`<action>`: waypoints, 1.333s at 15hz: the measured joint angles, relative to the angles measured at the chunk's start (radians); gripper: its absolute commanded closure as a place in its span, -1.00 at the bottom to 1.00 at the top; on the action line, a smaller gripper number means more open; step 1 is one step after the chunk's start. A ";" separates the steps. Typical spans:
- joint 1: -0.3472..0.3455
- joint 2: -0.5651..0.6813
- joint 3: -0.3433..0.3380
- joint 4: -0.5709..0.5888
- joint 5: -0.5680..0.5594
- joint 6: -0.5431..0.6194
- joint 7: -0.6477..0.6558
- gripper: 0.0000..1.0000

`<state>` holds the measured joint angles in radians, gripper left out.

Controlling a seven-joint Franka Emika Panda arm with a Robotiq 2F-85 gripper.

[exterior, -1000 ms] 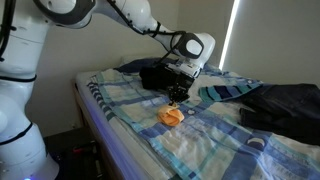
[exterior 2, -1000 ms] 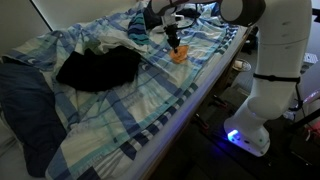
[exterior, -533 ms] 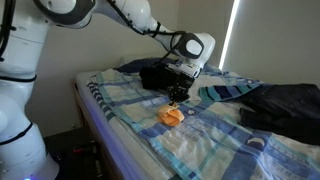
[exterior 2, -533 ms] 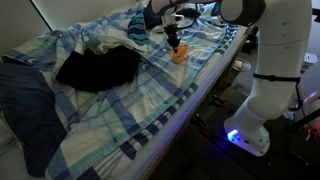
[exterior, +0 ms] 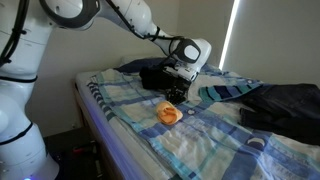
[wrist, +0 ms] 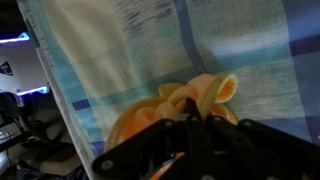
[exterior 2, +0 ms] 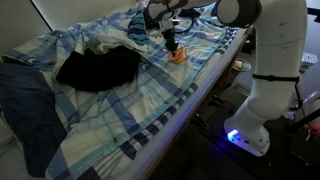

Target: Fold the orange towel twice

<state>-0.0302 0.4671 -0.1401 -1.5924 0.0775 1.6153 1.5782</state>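
Lying bunched in a crumpled lump rather than flat, the orange towel (exterior: 170, 114) sits on the plaid sheet (exterior: 205, 140), near the long edge of the bed (exterior: 97, 108). It reads as a small heap in both exterior views (exterior 2: 179, 57). In the wrist view the towel (wrist: 170, 105) fills the lower centre. Its folds are ruffled, and one lobe sticks out toward 2 o'clock.

The gripper (exterior: 175, 97) hangs at the towel's 12 o'clock, fingertips pointing down at the top of the heap. They are touching the cloth. In the wrist view the gripper (wrist: 195, 128) is a dark blur at 6 o'clock that overlaps the cloth. The fingers are nearly closed, but I cannot tell whether they are pinching fabric.

The sheet is rumpled and creased around the towel. Dark clothes (exterior: 285, 105) lie at the towel's 3 o'clock, well apart from it. In an exterior view a dark pile (exterior 2: 98, 68) sits at the towel's 9 o'clock. A second dark garment (exterior: 150, 72) lies behind the gripper, at the towel's 11 o'clock. The white arm (exterior: 125, 18) reaches in from 10 o'clock.
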 measured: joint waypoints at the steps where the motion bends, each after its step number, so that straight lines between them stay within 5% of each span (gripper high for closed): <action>1: 0.001 0.005 0.000 -0.004 0.000 0.009 0.000 0.96; 11: -0.009 0.024 -0.004 -0.014 0.032 0.028 0.000 0.92; 13: -0.016 0.023 -0.004 -0.011 0.041 0.027 0.000 0.40; 20: -0.025 0.009 -0.006 0.010 0.048 0.010 -0.001 -0.58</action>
<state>-0.0550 0.4756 -0.1457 -1.5825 0.1259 1.6251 1.5774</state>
